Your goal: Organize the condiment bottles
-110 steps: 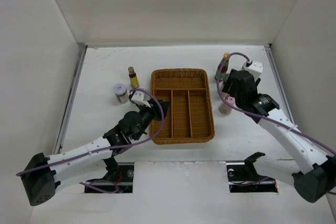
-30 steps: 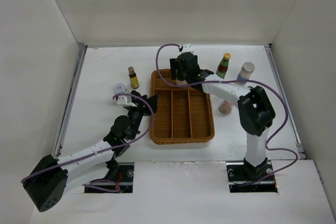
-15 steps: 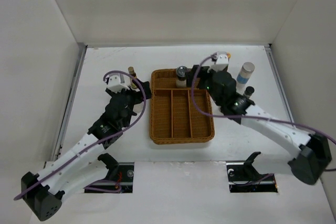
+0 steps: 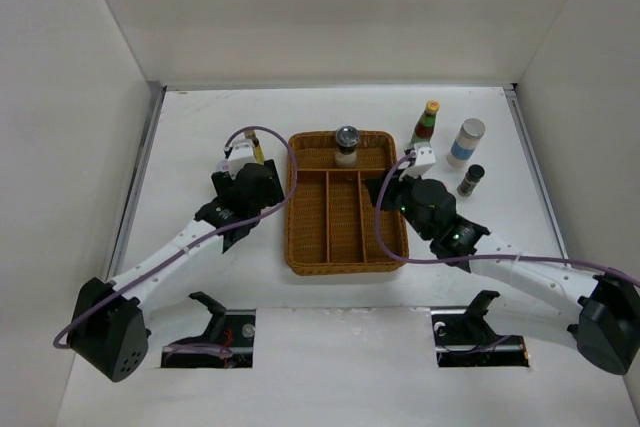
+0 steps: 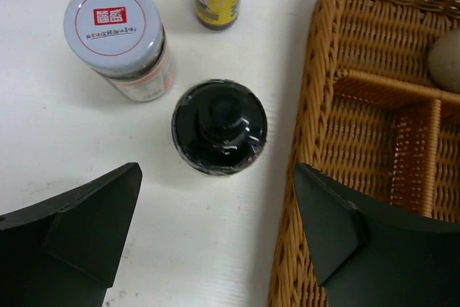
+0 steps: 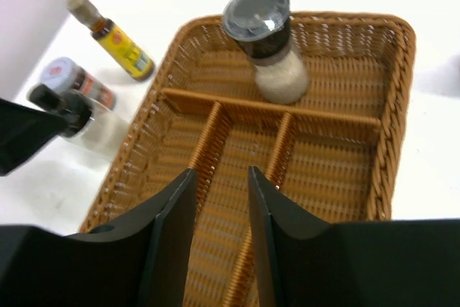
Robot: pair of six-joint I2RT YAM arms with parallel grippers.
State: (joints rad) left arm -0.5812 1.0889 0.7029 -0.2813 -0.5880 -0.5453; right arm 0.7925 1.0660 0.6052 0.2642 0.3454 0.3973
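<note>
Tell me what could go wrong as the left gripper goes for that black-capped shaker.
The open left gripper faces the black-capped shaker. Closing, one finger may knock the white-lidded jar standing close by; the other may snag the wicker tray rim. Shoving the tray could topple the silver-lidded grinder.

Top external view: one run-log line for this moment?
left gripper open above dark shaker beside tray | right gripper empty over tray | silver-lidded jar in far compartment

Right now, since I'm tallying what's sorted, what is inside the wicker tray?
One dark-lidded shaker of white grains stands in the wicker tray's far cross compartment. The three long compartments look bare where visible; the right gripper covers parts of them.
</note>
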